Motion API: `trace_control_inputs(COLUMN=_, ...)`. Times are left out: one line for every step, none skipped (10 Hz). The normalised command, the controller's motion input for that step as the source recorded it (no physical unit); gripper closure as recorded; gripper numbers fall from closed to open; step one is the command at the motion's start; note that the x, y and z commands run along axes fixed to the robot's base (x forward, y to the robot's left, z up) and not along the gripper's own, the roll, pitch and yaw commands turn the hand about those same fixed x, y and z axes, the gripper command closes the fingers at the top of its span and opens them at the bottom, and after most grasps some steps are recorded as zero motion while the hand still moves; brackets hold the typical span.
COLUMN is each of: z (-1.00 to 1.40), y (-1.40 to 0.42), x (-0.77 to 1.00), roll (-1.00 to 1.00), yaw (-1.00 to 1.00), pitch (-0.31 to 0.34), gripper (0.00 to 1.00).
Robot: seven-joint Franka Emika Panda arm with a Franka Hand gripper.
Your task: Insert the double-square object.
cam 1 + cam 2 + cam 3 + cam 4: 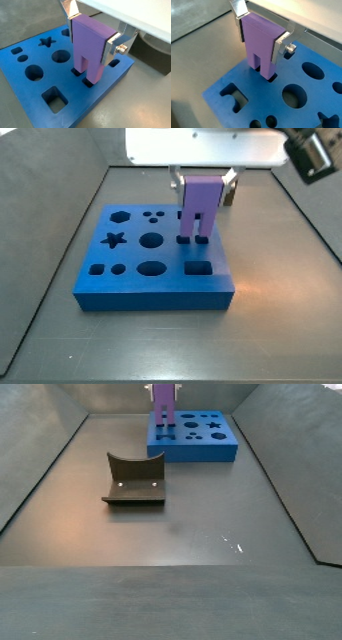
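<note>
My gripper (pixel 91 37) is shut on the double-square object (pixel 90 45), a tall purple block held upright with its two square prongs pointing down. The silver fingers (pixel 281 46) clamp its upper part from both sides. The prong tips (pixel 264 72) stand at the mouths of two small square holes near the edge of the blue board (pixel 80 102). How deep they sit I cannot tell. In both side views the block (pixel 198 206) (pixel 162 402) stands upright over the board (pixel 154 298) (pixel 201 452), with the gripper (pixel 201 180) at its top.
The board has other cutouts: a star (pixel 116 239), round holes (pixel 152 268) and a large square hole (pixel 198 269). A dark grey curved block (pixel 134 479) lies on the grey floor away from the board. Grey walls enclose the floor.
</note>
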Motion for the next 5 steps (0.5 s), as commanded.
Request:
trace_control_inputs(z=-0.35, y=-0.12, x=0.00, roll=-0.04, yaw=0.00, pitch=-0.010, gripper=1.00)
trace_control_inputs(z=-0.36, y=-0.10, x=0.07, roll=-0.05, yaw=-0.03, pitch=0.000, gripper=1.00)
trace_control_inputs(z=-0.35, y=-0.10, x=0.00, roll=-0.02, yaw=-0.02, pitch=0.000, gripper=1.00)
trace_control_inputs(z=-0.33, y=-0.03, x=-0.07, roll=0.00, yaw=-0.03, pitch=0.000, gripper=1.00)
trace_control_inputs(z=-0.31, y=0.00, x=-0.21, roll=0.00, yaw=-0.11, pitch=0.000, gripper=1.00)
